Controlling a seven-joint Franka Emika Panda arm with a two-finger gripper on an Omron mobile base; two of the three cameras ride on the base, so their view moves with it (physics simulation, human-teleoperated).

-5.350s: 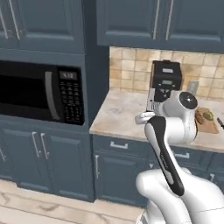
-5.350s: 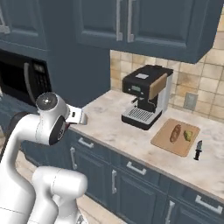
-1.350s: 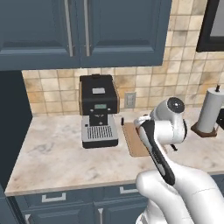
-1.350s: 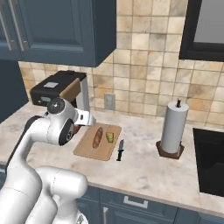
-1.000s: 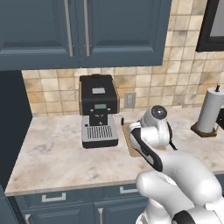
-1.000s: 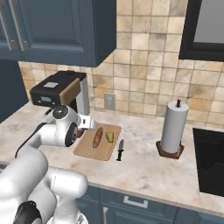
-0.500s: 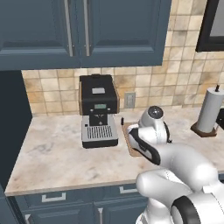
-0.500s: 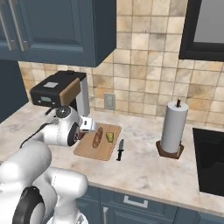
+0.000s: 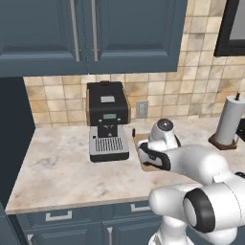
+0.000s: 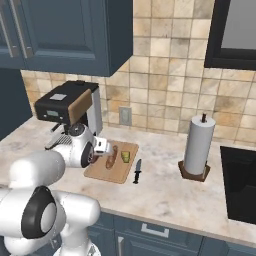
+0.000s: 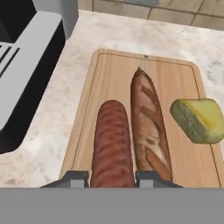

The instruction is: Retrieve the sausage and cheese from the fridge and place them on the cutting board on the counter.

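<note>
Since half a second ago the arm has leaned further forward and down over the counter (image 10: 165, 195), bringing the hand lower over the cutting board (image 11: 113, 70); the base cameras have not shifted in that time, and the coffee machine (image 9: 107, 122) and paper towel roll (image 10: 197, 145) sit where they were.

The jaws of the gripper (image 11: 112, 177) pinch the sausage (image 11: 111, 144), a reddish-brown cylinder that runs up the hand view from between the two dark tips. It hangs just over the left half of the board; whether its far end touches the wood cannot be told. Just beside it on the board lies a lighter, pointed brown loaf (image 11: 148, 127), roughly parallel to the sausage. To the right of the loaf, apart from it, the cheese (image 11: 199, 120) rests on the board as a pale yellow wedge with a greenish rind.

In the right base view the hand sits at the left edge of the board, next to the coffee machine, with the cheese on the far right part of the board. A black-handled knife (image 10: 137, 172) lies on the counter just off the board's right edge, between the board and the paper towel roll.
</note>
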